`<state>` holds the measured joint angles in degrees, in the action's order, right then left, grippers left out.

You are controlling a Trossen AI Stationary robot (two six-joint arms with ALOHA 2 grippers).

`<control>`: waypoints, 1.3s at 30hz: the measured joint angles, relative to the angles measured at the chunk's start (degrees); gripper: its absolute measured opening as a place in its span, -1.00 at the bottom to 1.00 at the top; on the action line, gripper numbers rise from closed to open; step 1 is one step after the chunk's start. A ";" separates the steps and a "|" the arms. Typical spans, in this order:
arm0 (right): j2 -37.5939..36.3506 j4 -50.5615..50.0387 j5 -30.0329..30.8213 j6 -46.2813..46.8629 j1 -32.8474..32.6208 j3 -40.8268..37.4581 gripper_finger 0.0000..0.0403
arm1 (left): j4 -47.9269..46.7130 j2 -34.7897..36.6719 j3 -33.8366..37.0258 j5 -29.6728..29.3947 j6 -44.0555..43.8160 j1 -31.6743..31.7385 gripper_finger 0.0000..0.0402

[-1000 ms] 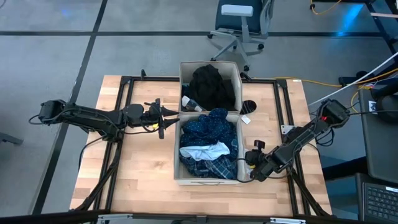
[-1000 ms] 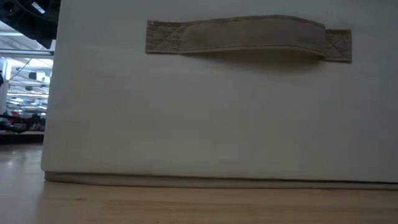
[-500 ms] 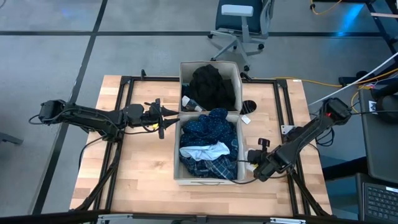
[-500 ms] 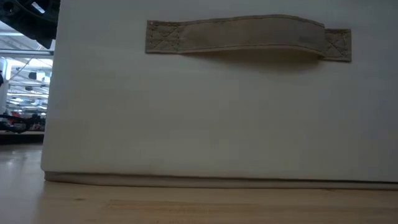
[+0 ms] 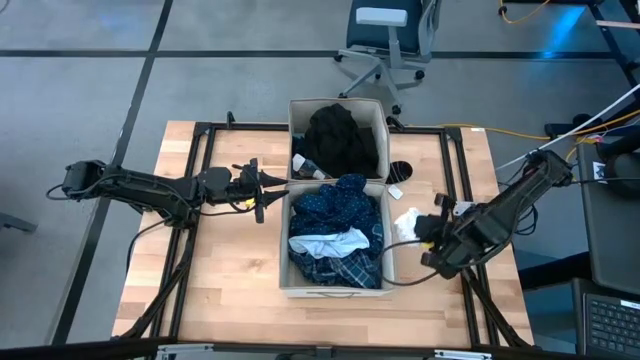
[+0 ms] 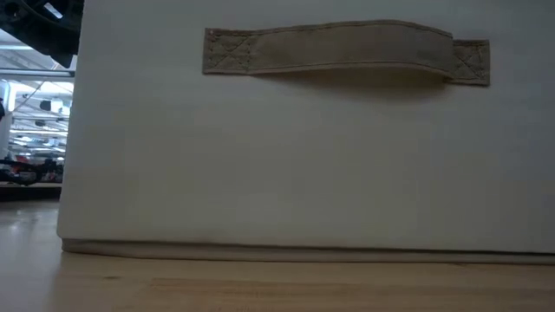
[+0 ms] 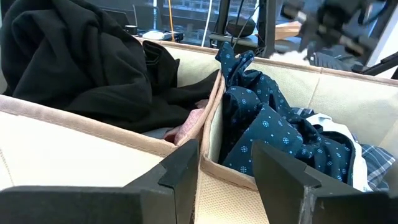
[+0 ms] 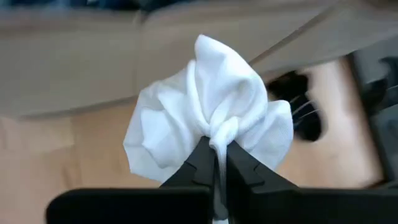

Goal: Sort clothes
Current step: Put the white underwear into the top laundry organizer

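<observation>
Right wrist view alone shows the right end effector (image 8: 217, 163) pinched tight on a white sock (image 8: 205, 118).

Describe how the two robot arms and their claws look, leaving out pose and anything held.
Both arms are dark, nearly black, slim jointed links with thin cables running along them. The left claw shows a small yellow mark just behind it; its fingers are flat, angular black plates. The right claw has narrow black fingers tapering to points.

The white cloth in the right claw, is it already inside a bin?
No, the right gripper holds the white cloth lifted beside the near bin, over the table.
</observation>
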<state>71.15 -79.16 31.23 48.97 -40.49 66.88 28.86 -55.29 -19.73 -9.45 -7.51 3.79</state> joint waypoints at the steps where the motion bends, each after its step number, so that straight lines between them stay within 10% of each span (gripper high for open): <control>1: -0.16 -1.75 1.63 -0.16 0.00 1.74 -0.93 | 0.00 0.00 0.00 0.00 0.02 0.00 -0.31; 14: -0.22 -8.71 45.12 -10.27 2.94 14.11 -0.90 | -1.27 0.04 -0.13 0.00 3.00 0.00 -0.31; 18: -0.19 -8.10 50.04 -13.59 10.83 14.11 -0.89 | -1.38 0.04 -0.13 0.00 3.93 0.00 -0.31; 32: -0.13 28.52 8.94 -58.47 43.05 14.11 -0.91 | -2.54 0.04 -0.13 0.00 3.45 -0.07 -0.31; 39: 2.43 36.86 -4.54 -63.05 56.81 14.11 -0.91 | -2.71 0.00 -0.13 0.00 2.80 -0.07 -0.31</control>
<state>73.59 -42.30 26.69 -14.08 16.32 80.99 26.15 -55.29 -19.86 -9.45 -4.71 3.73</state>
